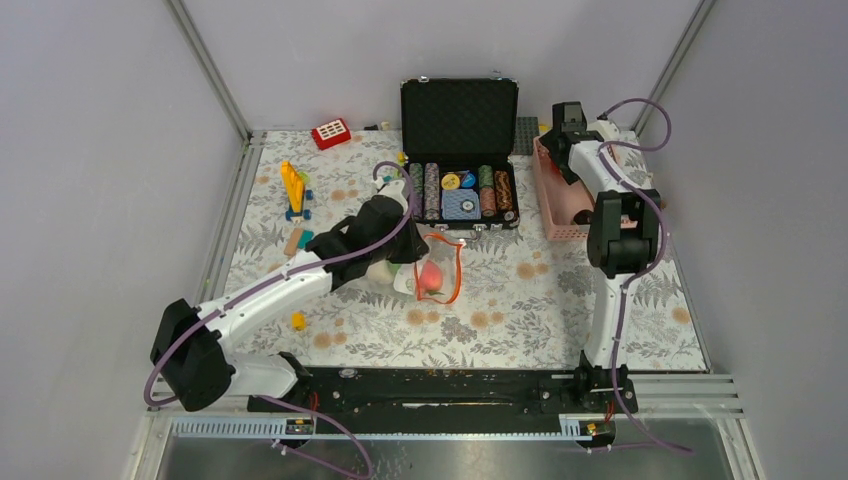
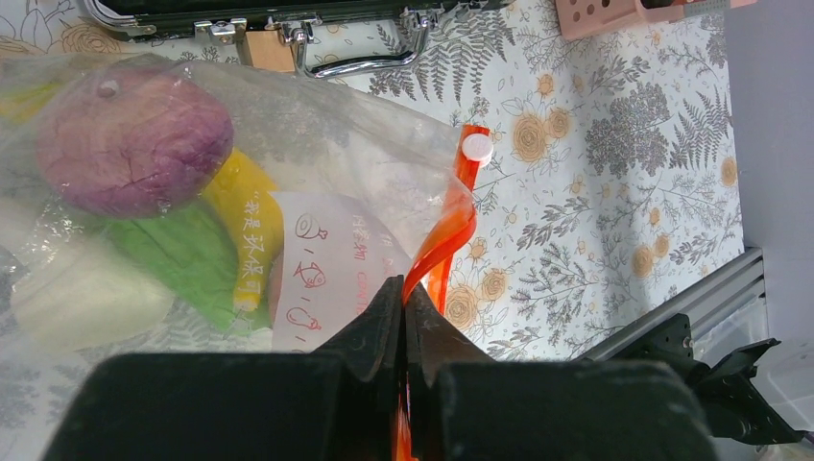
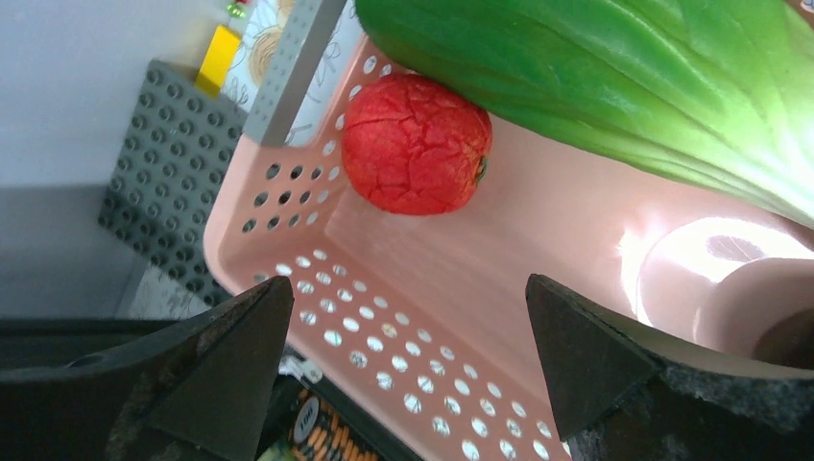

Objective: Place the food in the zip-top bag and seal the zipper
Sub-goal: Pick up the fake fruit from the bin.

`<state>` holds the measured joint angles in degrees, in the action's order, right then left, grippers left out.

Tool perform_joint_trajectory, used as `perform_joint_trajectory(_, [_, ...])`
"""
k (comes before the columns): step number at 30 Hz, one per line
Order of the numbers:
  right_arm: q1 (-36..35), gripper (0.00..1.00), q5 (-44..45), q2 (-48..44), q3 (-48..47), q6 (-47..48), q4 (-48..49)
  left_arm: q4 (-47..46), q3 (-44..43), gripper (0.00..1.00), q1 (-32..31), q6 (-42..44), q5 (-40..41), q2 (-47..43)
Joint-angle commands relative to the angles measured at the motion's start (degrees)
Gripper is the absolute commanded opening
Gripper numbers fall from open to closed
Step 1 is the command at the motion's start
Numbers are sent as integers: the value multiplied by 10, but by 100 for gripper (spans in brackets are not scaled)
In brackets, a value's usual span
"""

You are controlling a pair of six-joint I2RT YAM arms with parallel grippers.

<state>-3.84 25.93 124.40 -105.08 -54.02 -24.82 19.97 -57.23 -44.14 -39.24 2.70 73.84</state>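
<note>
Jaws of your left gripper [image 2: 403,293] are pressed together on the thin orange-red zipper strip [image 2: 451,226] of the clear floppy plastic zip-top bag [image 2: 365,134], which lies on the floral tablecloth [image 1: 520,310] just in front of the open black poker-chip case [image 1: 460,110]. Inside the bag you can see a purple toy ball [image 2: 130,144], a yellow toy banana [image 2: 251,216] and a green piece [image 2: 182,259]. Your right gripper [image 3: 408,288] hangs, jaws spread wide, over the pink plastic mesh basket [image 3: 288,202], where a red round toy fruit [image 3: 415,144] and a green leafy toy cabbage [image 3: 614,86] lie side by side.

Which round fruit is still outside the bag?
The red fruit, in the pink basket beside the green leaf; the purple ball is already inside the bag.
</note>
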Motion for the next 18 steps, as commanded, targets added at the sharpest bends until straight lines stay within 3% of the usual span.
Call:
perform_joint_trajectory(1, [8, 100, 52, 37, -38, -65, 13, -32, -13, 0, 10, 4, -19, 2])
perform_joint_trajectory(18, [28, 100, 43, 178, -201, -162, -61, -41, -24, 0, 25, -7, -32, 16])
